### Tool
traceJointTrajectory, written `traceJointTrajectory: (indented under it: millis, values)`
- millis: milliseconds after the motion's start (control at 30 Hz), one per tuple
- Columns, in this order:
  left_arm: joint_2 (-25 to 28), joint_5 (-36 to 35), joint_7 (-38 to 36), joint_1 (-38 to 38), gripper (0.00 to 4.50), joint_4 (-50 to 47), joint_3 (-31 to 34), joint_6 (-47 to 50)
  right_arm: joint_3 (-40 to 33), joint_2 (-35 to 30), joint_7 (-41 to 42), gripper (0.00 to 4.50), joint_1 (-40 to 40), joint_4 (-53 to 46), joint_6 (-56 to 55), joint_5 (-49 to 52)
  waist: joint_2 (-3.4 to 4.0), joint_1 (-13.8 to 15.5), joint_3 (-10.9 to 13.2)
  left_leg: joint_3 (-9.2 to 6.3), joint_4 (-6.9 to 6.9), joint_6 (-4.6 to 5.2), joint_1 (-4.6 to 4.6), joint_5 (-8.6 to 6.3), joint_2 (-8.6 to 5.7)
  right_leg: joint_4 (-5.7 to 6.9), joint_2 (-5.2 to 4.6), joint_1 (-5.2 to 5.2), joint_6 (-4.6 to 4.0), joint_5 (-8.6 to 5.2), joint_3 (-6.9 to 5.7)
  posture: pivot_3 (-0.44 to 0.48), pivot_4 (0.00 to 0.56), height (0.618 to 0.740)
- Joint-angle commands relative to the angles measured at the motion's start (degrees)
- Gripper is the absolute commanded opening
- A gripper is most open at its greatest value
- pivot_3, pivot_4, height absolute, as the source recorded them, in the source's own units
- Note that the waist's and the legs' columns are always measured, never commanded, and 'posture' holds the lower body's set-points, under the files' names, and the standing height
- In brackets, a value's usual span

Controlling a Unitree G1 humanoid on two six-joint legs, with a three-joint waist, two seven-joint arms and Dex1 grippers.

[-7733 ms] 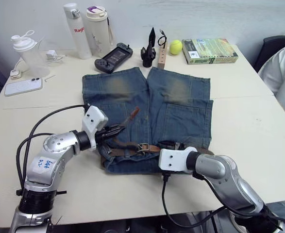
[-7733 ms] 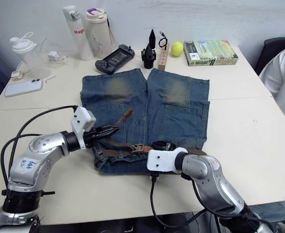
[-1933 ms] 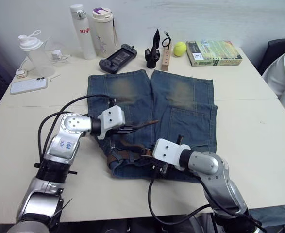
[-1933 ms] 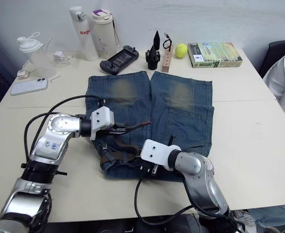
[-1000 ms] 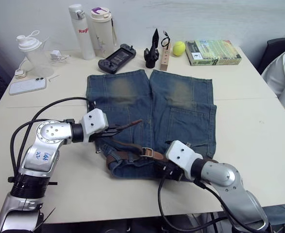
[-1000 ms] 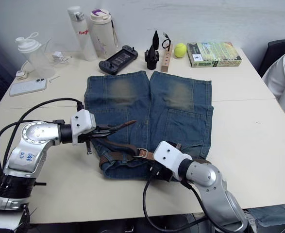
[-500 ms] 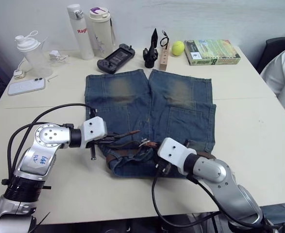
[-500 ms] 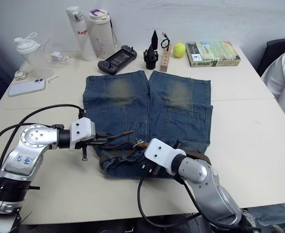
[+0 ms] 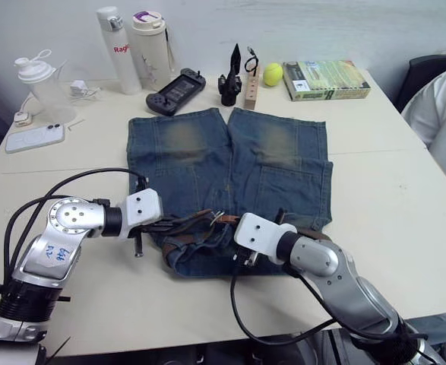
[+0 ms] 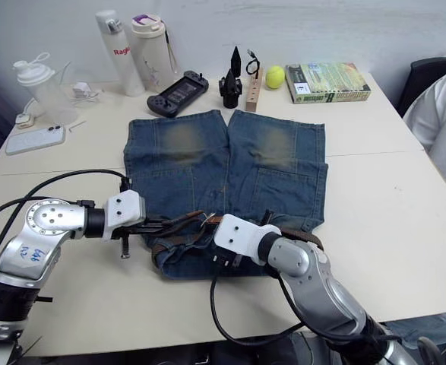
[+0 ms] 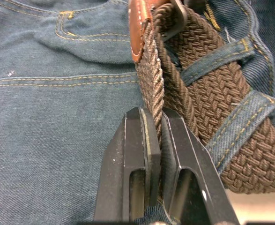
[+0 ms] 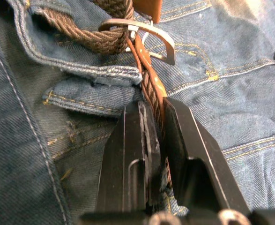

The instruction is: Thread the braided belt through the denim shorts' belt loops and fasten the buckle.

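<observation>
Cream table (image 9: 405, 205) under us carries the shorts (image 9: 283, 171), spread flat with the legs pointing away and the waistband nearest our arms. Our left gripper (image 11: 155, 123) lies low at the waistband's left part, its fingers (image 11: 137, 140) pressed together on the belt (image 11: 207, 93), pinching the woven strap edge-on. Just ahead of those fingertips the strap ends in a tan leather tip, and beside them a second run of belt passes under two loops (image 11: 249, 119) of denim.

Our right gripper (image 12: 153, 110) sits at the middle of the waistband, close to the left one, with its fingers (image 12: 135, 131) closed on the belt's leather-edged strap. Directly beyond its tips the buckle (image 12: 144, 35) lies on the denim, silver frame tilted, with woven strap running through it and a denim loop just beside the fingers.

Well beyond both grippers, past the shorts' hems, we see two bottles (image 9: 135, 42), a game controller (image 9: 175, 85), a yellow ball (image 9: 273, 74) and a book (image 9: 327, 80). Far off the left gripper's outer side lie a phone (image 9: 34, 138) and a shaker cup (image 9: 42, 85). A person's sleeve (image 9: 439, 114) shows at the table's right edge.
</observation>
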Motion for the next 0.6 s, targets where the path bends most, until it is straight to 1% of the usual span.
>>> traceJointTrajectory:
  millis: [33,200,400,600]
  values:
    - [1.8,1.8,0.0,0.3,0.00,-0.5,-0.6,-1.2,0.5,0.0,-0.4,0.02,-1.5,0.6,-2.8,-1.3,0.00,0.0,0.0,0.01,-0.01,0.00,0.00,0.00,0.00,0.00,0.00,-0.01,0.00,0.00,0.00,0.000,0.150,0.720]
    - [2.3,2.2,-1.3,-0.7,0.00,0.1,-1.1,-3.2,1.5,-0.3,0.5,0.02,-3.0,2.4,-6.0,-1.8,0.00,-0.1,0.0,0.12,-0.03,0.00,0.00,0.00,0.01,0.03,0.00,-0.09,-0.01,-0.01,0.08,0.000,0.150,0.720]
    - [3.6,2.6,-3.9,-3.5,0.00,3.0,-1.6,-6.5,2.4,-1.2,1.9,0.02,-4.5,4.3,-10.8,-3.0,0.00,-0.1,0.0,0.28,-0.03,0.00,-0.14,0.00,0.02,0.12,0.01,-0.35,-0.01,-0.01,0.22,0.000,0.150,0.720]
    - [4.6,2.8,-5.1,-7.3,0.00,8.4,-0.7,-8.5,2.5,-1.0,2.7,0.02,-5.3,6.9,-14.7,-3.9,0.00,-0.1,0.0,0.38,-0.05,-0.01,-0.15,0.01,0.07,0.16,0.06,-0.43,-0.04,-0.02,0.24,0.000,0.150,0.720]
